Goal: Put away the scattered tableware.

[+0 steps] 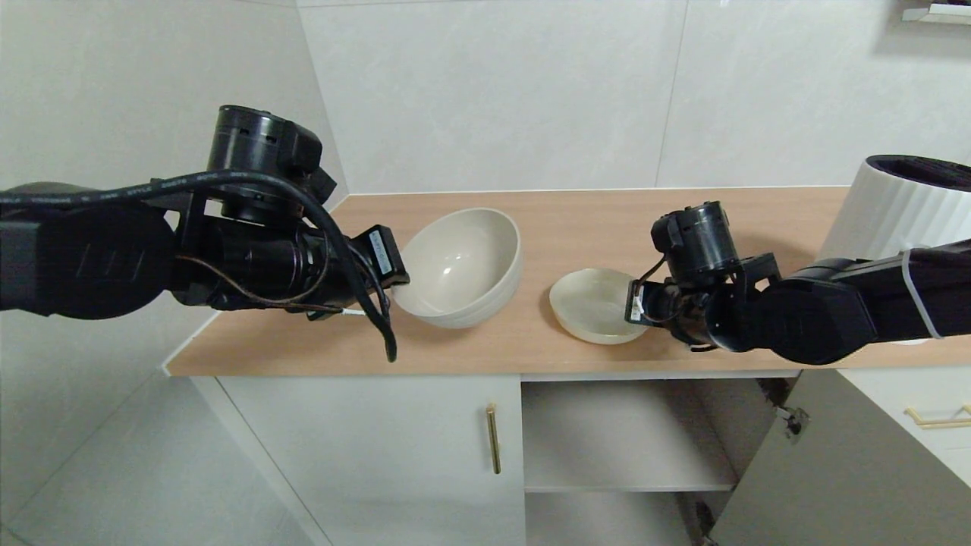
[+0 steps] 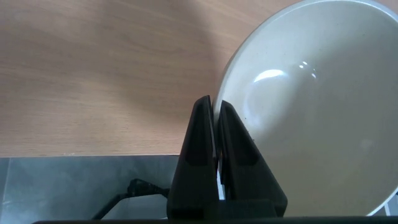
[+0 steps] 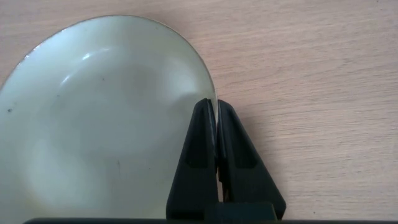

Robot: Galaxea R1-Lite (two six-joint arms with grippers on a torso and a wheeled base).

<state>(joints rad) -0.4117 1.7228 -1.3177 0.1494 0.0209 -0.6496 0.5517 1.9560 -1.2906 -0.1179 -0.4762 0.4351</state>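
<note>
A big cream round bowl (image 1: 463,265) tipped up on the left of the wooden desk (image 1: 607,216), left claw (image 2: 215,121) pinching its rim, small pale shallow dish (image 1: 592,307) to the right, right claw (image 3: 216,121) pinching its edge

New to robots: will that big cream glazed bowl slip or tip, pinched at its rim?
Probably stiff and breakable: the big cream glazed bowl looks ceramic. Its glossy rim may slip in the left gripper's thin pinch. Tilted as it is, it might swing.
</note>
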